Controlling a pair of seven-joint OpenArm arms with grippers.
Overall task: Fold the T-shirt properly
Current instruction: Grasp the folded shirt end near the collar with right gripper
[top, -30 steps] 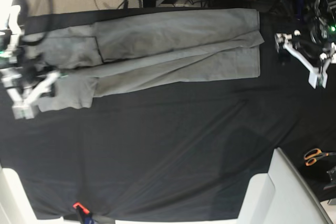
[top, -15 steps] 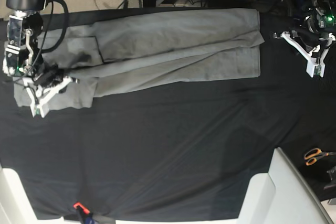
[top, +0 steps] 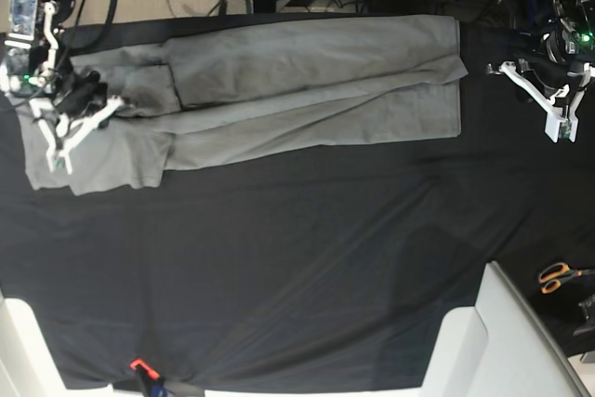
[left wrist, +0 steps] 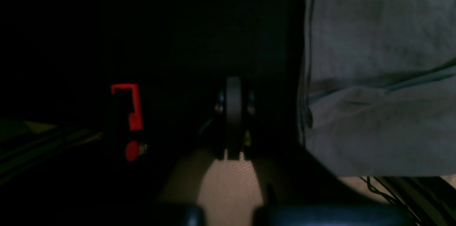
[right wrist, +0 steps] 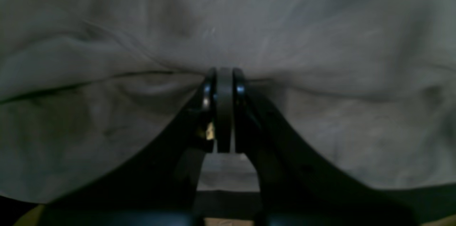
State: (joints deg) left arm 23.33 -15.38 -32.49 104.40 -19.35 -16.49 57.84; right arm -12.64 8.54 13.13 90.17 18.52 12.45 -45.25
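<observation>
Since the earlier frames, the right claw has been lowered and carried inward over the sleeve end of the T-shirt, from a spot at the garment's lower corner to one nearer the folded sleeve. The left claw has been shifted only slightly and is hung off the hem end, apart from the cloth.

T-shirt position: laid lengthwise along the far part of the black-draped surface, hem toward the left arm, sleeves and neck toward the right arm. Both long sides are already turned in over the body, so a narrow strip has been formed.

Right claw state: clenched. In its wrist view the jaws are pressed together against the grey cloth, and creases are seen to radiate from the tip. A pinch of fabric is suggested by this, but it cannot be told whether cloth is actually caught between the jaws or only pushed by them.

Left claw state: clenched on nothing. In its wrist view the closed jaws are seen over dark surface, with the hem edge well to one side.

Judgement: the lengthwise folds are taken as done and the crosswise fold as not yet made. The hem is not gripped, so a two-ended lift is not yet possible.
</observation>
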